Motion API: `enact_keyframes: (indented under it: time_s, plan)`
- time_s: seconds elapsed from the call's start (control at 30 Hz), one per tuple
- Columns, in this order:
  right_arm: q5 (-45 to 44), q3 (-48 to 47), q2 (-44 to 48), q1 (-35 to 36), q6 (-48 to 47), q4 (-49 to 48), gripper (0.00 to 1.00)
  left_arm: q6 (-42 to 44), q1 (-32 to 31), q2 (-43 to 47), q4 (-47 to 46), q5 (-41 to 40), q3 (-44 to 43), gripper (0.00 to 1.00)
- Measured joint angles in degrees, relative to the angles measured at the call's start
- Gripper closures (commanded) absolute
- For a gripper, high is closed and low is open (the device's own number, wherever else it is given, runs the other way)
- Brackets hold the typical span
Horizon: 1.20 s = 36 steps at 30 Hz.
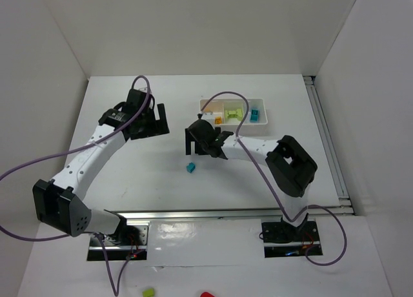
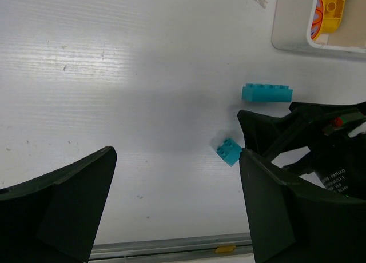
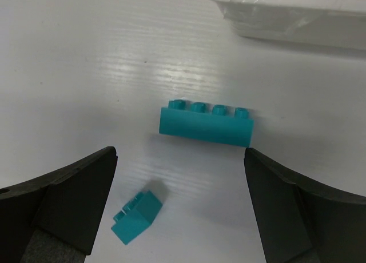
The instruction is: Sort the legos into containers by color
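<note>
Hovering low over the white table point(image 1: 148, 181), the right gripper point(image 3: 180, 206) has its two black fingers point(image 3: 63, 206) spread wide, pinching nothing. A long cyan-blue plastic brick with four studs in a row point(image 3: 206, 123) lies on the table just ahead of its fingertips, crosswise to the gap. A small cyan-blue plastic brick point(image 3: 137, 216) lies tilted between the fingers, nearer the one at the left of the wrist view and clear of both. Beyond the long brick, further ahead of this gripper, sits the white rectangular plastic tray point(image 3: 286, 17) with three compartments. In the overhead view an orange-yellow brick point(image 1: 218, 119) sits in the compartment nearest this gripper, lime green bricks point(image 1: 233, 113) in the middle one, and cyan-blue bricks point(image 1: 255, 114) in the farthest.

The left gripper point(image 2: 177, 217) is likewise spread wide and holds nothing. Both loose cyan-blue bricks lie ahead of it and off to its right, beside the right gripper.
</note>
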<state>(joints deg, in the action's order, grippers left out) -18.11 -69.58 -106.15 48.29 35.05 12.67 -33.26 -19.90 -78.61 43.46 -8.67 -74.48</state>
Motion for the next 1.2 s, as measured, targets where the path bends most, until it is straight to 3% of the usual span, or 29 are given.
enact_keyframes:
  time_s: [0.37,0.5,0.6,0.83,1.03,1.2]
  plan:
    - [-7.02,-4.07,-6.01,0.09,3.48,4.07,0.01,0.02,0.63,0.61,-0.02,0.15,0.04,0.02]
    - [-7.96,-5.55,-8.66,0.11,3.41,4.55,0.13,0.02,0.63,0.61,-0.02,0.17,0.13,0.02]
    - [-8.39,-6.45,-8.98,0.11,3.26,4.72,0.30,0.07,0.63,0.61,-0.04,0.20,0.15,0.02]
    - [-10.19,-8.00,-8.57,0.70,2.38,5.53,0.33,0.09,0.63,0.61,-0.07,0.46,0.15,0.02]
    - [-12.70,-4.81,3.10,-0.52,1.09,9.53,0.33,0.26,0.63,0.59,-0.11,0.94,0.15,0.02]
    - [-14.56,-2.49,16.46,-11.28,-0.26,9.94,0.32,0.26,0.61,-0.09,-0.28,1.99,0.15,0.02]
